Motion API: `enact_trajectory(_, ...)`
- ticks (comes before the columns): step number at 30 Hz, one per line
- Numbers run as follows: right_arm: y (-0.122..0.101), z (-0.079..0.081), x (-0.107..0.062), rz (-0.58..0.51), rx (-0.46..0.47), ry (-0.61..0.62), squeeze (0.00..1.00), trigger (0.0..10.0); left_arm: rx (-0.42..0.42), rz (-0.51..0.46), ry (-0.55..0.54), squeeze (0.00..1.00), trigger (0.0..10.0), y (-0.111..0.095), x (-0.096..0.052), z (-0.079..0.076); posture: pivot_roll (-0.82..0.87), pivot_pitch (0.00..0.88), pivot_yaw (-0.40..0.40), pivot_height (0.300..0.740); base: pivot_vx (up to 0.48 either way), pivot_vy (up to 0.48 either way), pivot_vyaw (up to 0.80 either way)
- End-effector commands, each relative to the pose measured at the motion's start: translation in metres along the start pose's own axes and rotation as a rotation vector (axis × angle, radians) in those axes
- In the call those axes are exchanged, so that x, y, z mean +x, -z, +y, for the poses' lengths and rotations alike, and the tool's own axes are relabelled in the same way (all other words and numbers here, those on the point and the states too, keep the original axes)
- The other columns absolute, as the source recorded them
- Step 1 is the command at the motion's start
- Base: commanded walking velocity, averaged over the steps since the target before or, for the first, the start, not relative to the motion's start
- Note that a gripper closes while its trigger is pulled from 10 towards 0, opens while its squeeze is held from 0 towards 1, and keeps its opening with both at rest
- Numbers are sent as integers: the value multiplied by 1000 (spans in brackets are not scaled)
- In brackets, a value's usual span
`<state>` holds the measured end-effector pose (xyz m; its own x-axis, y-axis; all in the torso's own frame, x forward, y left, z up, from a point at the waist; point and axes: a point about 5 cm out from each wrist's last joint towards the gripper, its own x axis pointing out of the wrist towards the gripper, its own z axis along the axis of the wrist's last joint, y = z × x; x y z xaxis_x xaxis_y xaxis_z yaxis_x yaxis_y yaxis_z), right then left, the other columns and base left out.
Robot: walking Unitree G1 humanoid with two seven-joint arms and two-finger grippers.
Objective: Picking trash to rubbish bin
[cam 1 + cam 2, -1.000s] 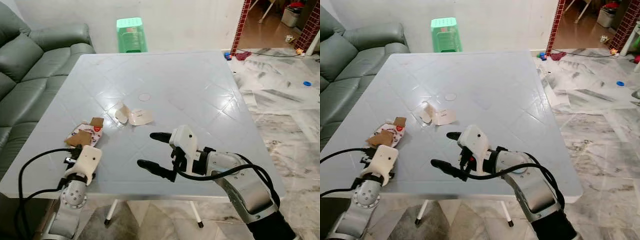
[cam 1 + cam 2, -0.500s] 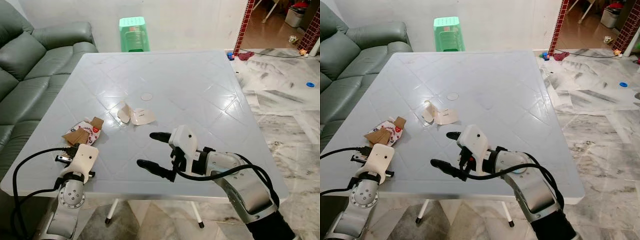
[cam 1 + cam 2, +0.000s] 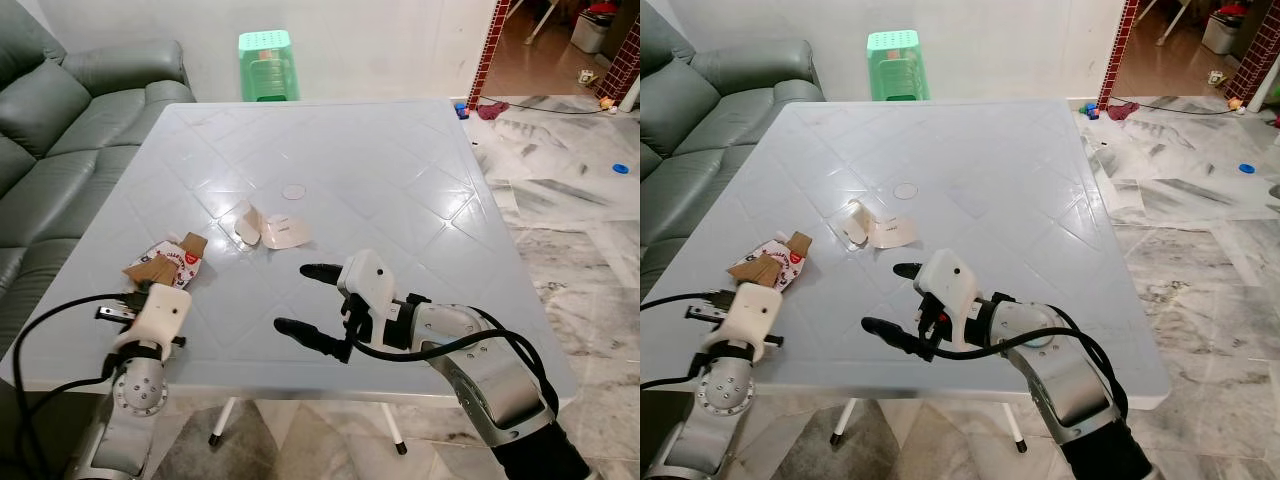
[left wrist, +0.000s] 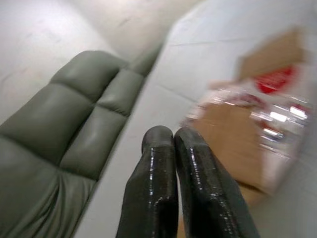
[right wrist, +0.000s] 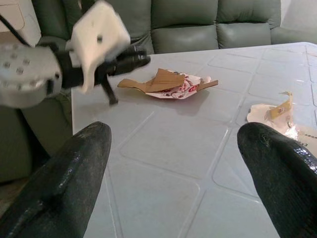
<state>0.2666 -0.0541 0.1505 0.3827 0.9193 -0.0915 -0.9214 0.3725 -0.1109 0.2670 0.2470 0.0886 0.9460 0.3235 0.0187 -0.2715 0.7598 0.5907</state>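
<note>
The left gripper (image 3: 112, 312) has risen a little and shifted left and now sits at the near left edge of the pale blue square table (image 3: 400, 160), with its two black fingers (image 4: 173, 178) pressed together and holding nothing. A second ago it was right by the torn red, white and brown paper food wrapper (image 3: 165, 268); now it is still right by it and points forward over the table toward the wrapper. The wrapper lies flat near the left edge of the tabletop in the same place as before, so it has not been picked up yet. I think the left arm missed its grab or is lining up to try again. The right gripper (image 3: 307, 299) hangs over the near middle of the tabletop with its fingers spread wide and nothing between them, just as it did a second ago. The crumpled white and tan paper scrap (image 3: 268, 229) sits near the middle of the table, beyond the right gripper, and has not moved either. The whole picture has shifted a bit because the head camera moved. A green plastic stool (image 3: 267, 67) stands past the far edge.
</note>
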Motion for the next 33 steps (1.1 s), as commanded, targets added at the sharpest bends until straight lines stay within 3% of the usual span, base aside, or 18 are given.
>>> enact_trajectory(1, -1, 0, 1, 5, -16, -7, 0, 10000, -55, -4, -45, 1000, 10000, -5, 4, 9, 6, 43, 9, 740, 0, 0, 0)
enact_trajectory(6, -1, 0, 2, 4, -17, -7, 0, 10000, -135, -18, -48, 1000, 10000, -19, 1, 3, 6, 42, 10, 740, 0, 0, 0)
enact_trajectory(9, -1, -1, 2, 4, -17, -6, 0, 10000, -139, -29, -36, 1000, 10000, -21, -4, -3, 8, 41, 11, 740, 0, 0, 0)
enact_trajectory(16, -1, -2, 3, 2, -18, 0, 0, 10000, -88, 34, -8, 1000, 10000, 7, -14, -4, 13, 42, 9, 740, 0, 0, 0)
enact_trajectory(19, -1, -2, 3, 1, -19, 1, 0, 10000, -70, 52, -59, 1000, 10000, 12, 0, 12, 15, 39, 8, 740, 0, 0, 0)
enact_trajectory(26, -3, -5, 4, -12, -21, 15, 0, 10000, -67, 22, -94, 1000, 10000, 5, 19, 27, 13, 32, 11, 740, 0, 0, 0)
enact_trajectory(31, -4, -11, 8, -24, -26, 63, 0, 10000, -63, -11, -90, 1000, 10000, -5, 30, 29, 13, 32, 11, 740, 0, 0, 0)
enact_trajectory(33, -5, -20, 13, -37, -29, 138, 0, 10000, -31, 43, -33, 1000, 10000, -1, 40, 22, 16, 30, 8, 740, 0, 0, 0)
